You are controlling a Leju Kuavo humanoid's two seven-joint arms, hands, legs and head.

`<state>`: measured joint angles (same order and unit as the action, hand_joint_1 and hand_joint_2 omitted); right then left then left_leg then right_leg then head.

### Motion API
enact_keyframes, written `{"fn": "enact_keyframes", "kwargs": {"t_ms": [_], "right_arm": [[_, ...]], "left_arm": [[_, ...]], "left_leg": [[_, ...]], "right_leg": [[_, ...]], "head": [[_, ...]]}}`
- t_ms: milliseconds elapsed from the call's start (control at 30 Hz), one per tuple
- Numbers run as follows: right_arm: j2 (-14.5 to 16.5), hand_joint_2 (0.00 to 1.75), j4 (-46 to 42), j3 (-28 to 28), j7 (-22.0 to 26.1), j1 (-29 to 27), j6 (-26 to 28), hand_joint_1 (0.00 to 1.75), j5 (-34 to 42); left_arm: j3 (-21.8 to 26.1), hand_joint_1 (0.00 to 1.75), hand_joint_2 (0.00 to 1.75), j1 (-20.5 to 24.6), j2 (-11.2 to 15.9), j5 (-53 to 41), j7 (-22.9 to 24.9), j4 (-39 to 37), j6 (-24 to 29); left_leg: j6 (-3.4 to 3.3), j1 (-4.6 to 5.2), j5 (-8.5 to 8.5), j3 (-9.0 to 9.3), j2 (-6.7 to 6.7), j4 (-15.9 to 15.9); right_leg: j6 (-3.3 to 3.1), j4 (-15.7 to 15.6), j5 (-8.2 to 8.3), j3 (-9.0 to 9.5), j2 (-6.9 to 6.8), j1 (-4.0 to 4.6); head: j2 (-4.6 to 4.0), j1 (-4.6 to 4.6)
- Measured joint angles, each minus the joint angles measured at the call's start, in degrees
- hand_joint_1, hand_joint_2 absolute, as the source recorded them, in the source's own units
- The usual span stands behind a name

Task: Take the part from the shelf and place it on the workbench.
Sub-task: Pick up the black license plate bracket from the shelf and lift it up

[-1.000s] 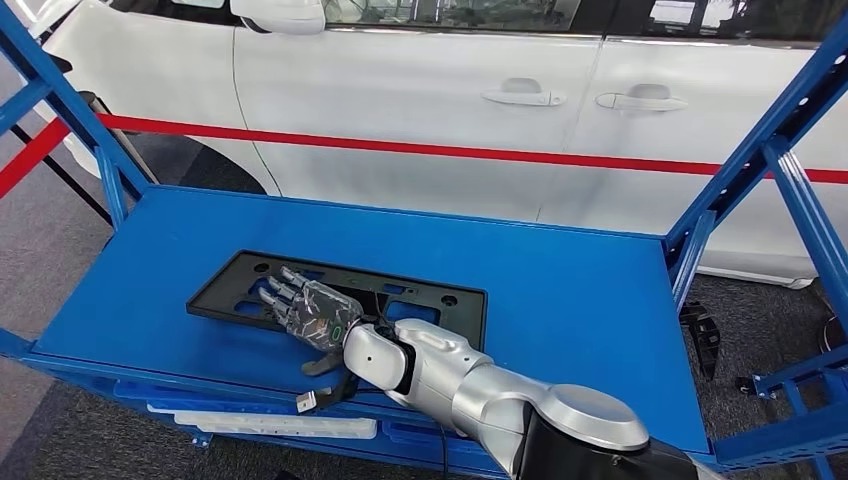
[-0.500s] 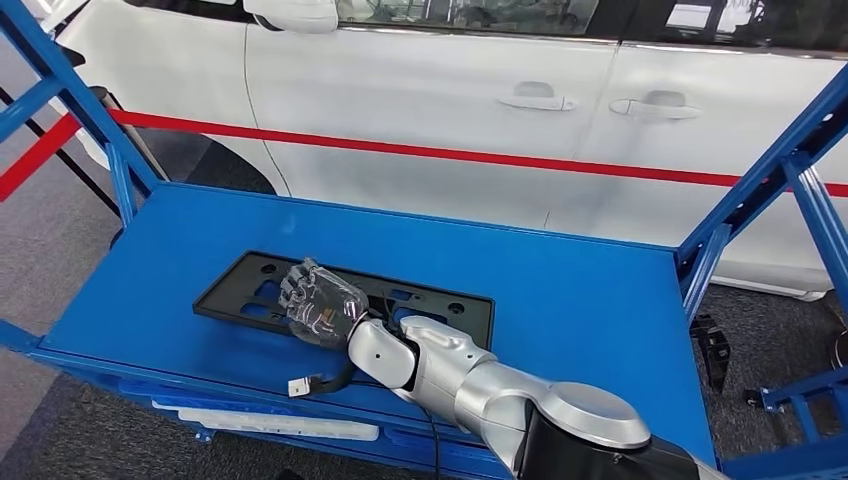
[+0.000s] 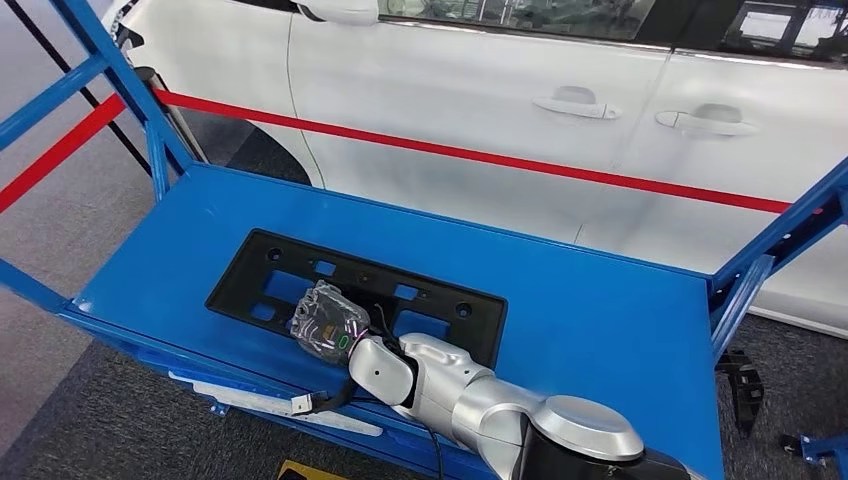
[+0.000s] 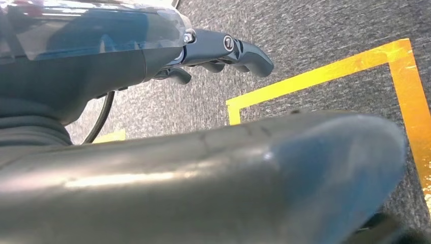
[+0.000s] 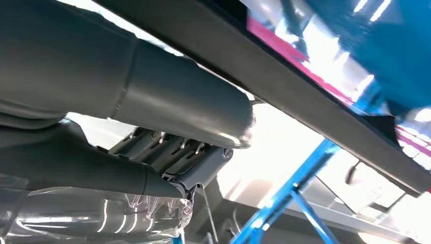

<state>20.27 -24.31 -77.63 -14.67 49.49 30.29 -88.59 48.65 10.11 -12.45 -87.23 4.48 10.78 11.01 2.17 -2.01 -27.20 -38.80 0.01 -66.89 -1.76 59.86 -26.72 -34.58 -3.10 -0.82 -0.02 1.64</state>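
One flat black slotted part (image 3: 400, 290) under right hand (image 3: 325, 325)

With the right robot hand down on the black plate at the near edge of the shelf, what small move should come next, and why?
Probably close the fingers firmly on the near edge, then lift a little. The right robot hand sits curled on the black plate, which lies tilted on the blue shelf. The right wrist view shows the thumb close by the plate's edge, but a firm hold isn't clear.

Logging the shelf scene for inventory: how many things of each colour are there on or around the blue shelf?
Black: 1, the part
Blue: 1, the shelf
White: 1, the car
Red: 1, the barrier tape
Total: 4
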Motion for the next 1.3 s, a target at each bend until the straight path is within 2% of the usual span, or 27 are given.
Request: {"fn": "enact_keyframes", "kwargs": {"t_ms": [67,100,167,233,300,367,400,433,467,533,567,600,700,1033,1300], "right_arm": [[0.03,0.00,0.07,-0.08,0.53,0.02,-0.08,0.00,0.00],[0.07,0.00,0.09,-0.10,0.89,0.00,-0.15,0.00,0.00],[0.16,0.00,0.13,-0.11,1.39,-0.09,-0.19,0.00,0.00],[0.24,0.00,0.14,-0.12,1.54,-0.12,-0.10,0.00,0.00],[0.19,0.00,0.13,-0.12,1.61,-0.19,-0.05,0.00,0.00],[-0.06,0.00,0.12,-0.13,1.78,-0.46,-0.05,0.00,0.00],[-0.25,0.00,0.06,-0.13,1.87,-0.60,-0.08,0.00,0.00],[-0.42,0.00,-0.07,-0.13,1.94,-0.68,-0.12,0.00,0.00],[-0.57,0.00,-0.27,-0.13,1.98,-0.69,-0.16,0.00,0.00],[-0.81,0.00,-0.77,-0.13,1.91,-0.53,-0.24,0.00,0.00],[-0.92,0.00,-1.09,-0.14,1.79,-0.37,-0.38,0.00,0.00],[-1.04,0.00,-1.47,-0.19,1.67,-0.17,-0.62,0.00,0.00],[-1.59,0.00,-2.77,-0.86,1.57,0.71,-1.39,0.00,0.00],[-2.91,0.00,-4.95,-3.31,1.47,2.42,-1.70,0.00,0.00],[-3.03,0.00,-4.93,-3.70,1.46,2.91,-1.74,0.00,0.00]], "left_arm": [[0.01,0.00,0.00,0.04,0.03,0.01,0.00,0.00,0.02],[0.01,0.00,0.00,0.00,0.03,0.01,0.00,0.00,0.01],[0.02,0.00,0.00,-0.12,0.08,0.02,0.02,0.00,-0.02],[0.03,0.00,0.00,-0.16,0.10,0.01,0.07,0.00,-0.06],[0.03,0.00,0.00,-0.02,0.10,-0.02,0.09,0.00,-0.10],[0.03,0.00,0.00,0.04,0.10,-0.03,0.09,0.00,-0.12],[0.04,0.00,0.00,0.00,0.10,-0.03,0.10,0.00,-0.13],[0.04,0.00,0.00,-0.04,0.10,-0.03,0.10,0.00,-0.13],[0.05,0.00,0.00,-0.05,0.10,-0.02,0.10,0.00,-0.13],[0.05,0.00,0.00,-0.03,0.05,-0.03,0.09,-0.01,-0.13],[0.05,0.00,0.00,-0.01,0.02,-0.04,0.09,-0.01,-0.13],[0.05,0.00,0.00,0.01,0.00,-0.09,0.10,-0.01,-0.14],[0.05,0.00,0.00,-0.04,0.07,-0.20,0.11,0.00,-0.19],[0.07,0.00,0.00,-0.07,0.21,-0.04,0.11,0.00,-0.19],[0.07,0.00,0.00,-0.10,0.21,0.07,0.11,0.00,-0.19]], "left_leg": [[-0.64,0.57,2.15,3.48,0.69,6.65],[-0.85,0.84,2.30,4.18,0.89,8.03],[-1.29,1.11,2.28,4.30,0.69,8.43],[-1.98,0.96,2.61,4.60,0.44,9.08],[-2.61,0.81,2.89,4.82,0.23,9.55],[-2.97,0.96,2.87,4.80,-0.12,9.54],[-3.05,1.04,2.82,4.80,-0.36,9.48],[-3.07,1.10,2.76,4.82,-0.66,9.39],[-3.04,1.14,2.67,4.86,-0.96,9.27],[-2.85,1.24,2.40,4.91,-1.45,8.96],[-2.66,1.36,2.25,4.83,-1.62,8.76],[-2.53,1.46,2.08,4.68,-1.70,8.53],[-2.35,1.47,1.89,4.47,-1.72,8.36],[-1.80,1.39,2.13,4.76,-1.69,8.97],[-1.76,1.41,2.13,4.75,-1.69,8.97]], "right_leg": [[0.47,-0.03,-0.18,0.25,-0.45,0.19],[0.75,-0.09,-0.19,0.31,-0.64,0.23],[1.44,-0.39,-0.08,0.49,-0.81,0.18],[2.12,0.26,-0.75,0.32,0.19,0.01],[2.41,5.01,-3.54,-1.96,1.95,-0.08],[2.41,12.49,-6.56,-5.87,2.77,0.01],[2.39,14.77,-6.84,-7.20,2.88,0.04],[2.29,14.90,-5.97,-7.54,2.92,0.06],[2.11,12.69,-4.10,-6.73,2.96,0.08],[1.42,5.01,-0.01,-3.34,3.38,0.24],[1.17,1.95,1.13,-2.03,3.58,0.33],[1.11,0.14,1.61,-1.30,3.77,0.36],[1.44,-0.67,1.64,-1.17,3.87,0.40],[1.08,-0.61,1.54,-1.17,3.90,0.50],[1.07,-0.60,1.54,-1.17,3.90,0.47]], "head": [[0.00,0.01],[0.00,0.00],[0.00,0.00],[0.00,-0.01],[0.00,-0.01],[0.00,-0.01],[0.00,-0.01],[0.00,-0.01],[0.00,-0.01],[0.00,-0.01],[0.00,-0.01],[0.00,-0.01],[0.00,-0.01],[0.00,-0.01],[0.00,-0.01]]}}
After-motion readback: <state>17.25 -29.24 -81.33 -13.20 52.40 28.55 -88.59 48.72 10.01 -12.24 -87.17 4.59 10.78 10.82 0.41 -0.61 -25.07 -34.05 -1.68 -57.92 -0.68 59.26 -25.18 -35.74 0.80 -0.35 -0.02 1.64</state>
